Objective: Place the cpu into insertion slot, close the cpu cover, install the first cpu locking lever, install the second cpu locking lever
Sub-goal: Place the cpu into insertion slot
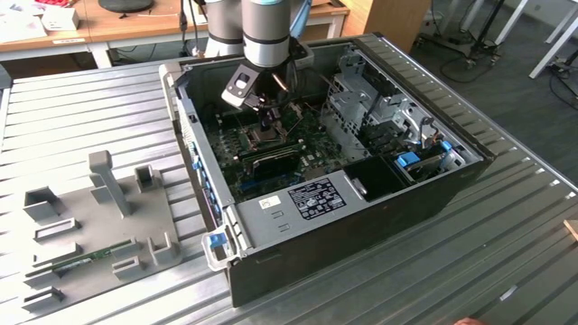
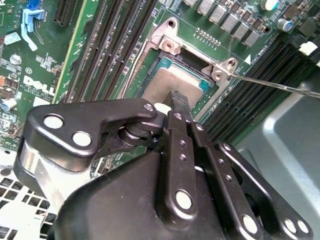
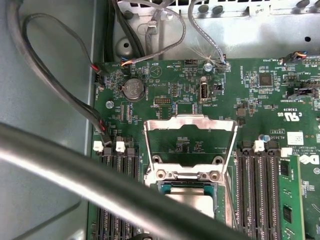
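Second wrist view: gripper drawn narrow over the seated cpu, cover not yet down.
Its fingers are pressed together with nothing between them, the tip at or just above the chip's grey top; I cannot tell whether it touches. The cpu lies flat and face up in the insertion slot, edges parallel to the slot's. Being square, it has no real long axis. In the first wrist view the cpu cover is swung open on its hinge edge, free edge pointing away from the chip, with motherboard showing through its cut-out. Placing looks done, by my reading, so closing the cover is the step in hand; it calls for the frame to swing down flat about that hinge. In the exterior view the slot sits at about 11 o'clock from the case's white label.
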Tool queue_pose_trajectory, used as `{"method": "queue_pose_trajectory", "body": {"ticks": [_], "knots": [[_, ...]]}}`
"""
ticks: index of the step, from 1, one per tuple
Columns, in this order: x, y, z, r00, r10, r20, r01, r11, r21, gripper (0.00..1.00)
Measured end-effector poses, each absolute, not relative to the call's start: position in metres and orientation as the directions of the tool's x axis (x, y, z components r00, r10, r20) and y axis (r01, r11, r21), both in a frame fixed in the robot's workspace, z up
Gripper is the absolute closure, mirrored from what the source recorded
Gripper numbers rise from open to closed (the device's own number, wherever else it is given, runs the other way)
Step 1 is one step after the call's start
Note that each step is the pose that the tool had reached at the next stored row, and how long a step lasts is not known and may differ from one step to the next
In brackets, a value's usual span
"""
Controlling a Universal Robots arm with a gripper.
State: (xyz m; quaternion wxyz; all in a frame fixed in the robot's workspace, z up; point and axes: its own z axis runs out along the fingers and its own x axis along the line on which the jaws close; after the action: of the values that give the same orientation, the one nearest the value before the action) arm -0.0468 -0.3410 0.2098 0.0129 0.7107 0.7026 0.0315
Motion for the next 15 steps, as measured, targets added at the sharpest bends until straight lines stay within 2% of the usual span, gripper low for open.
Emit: {"method": "queue_pose_trajectory", "body": {"ticks": [15], "knots": [[-0.0468, -0.3410, 0.2058, 0.011, 1.000, 0.027, 0.998, -0.012, 0.063, 0.89]]}}
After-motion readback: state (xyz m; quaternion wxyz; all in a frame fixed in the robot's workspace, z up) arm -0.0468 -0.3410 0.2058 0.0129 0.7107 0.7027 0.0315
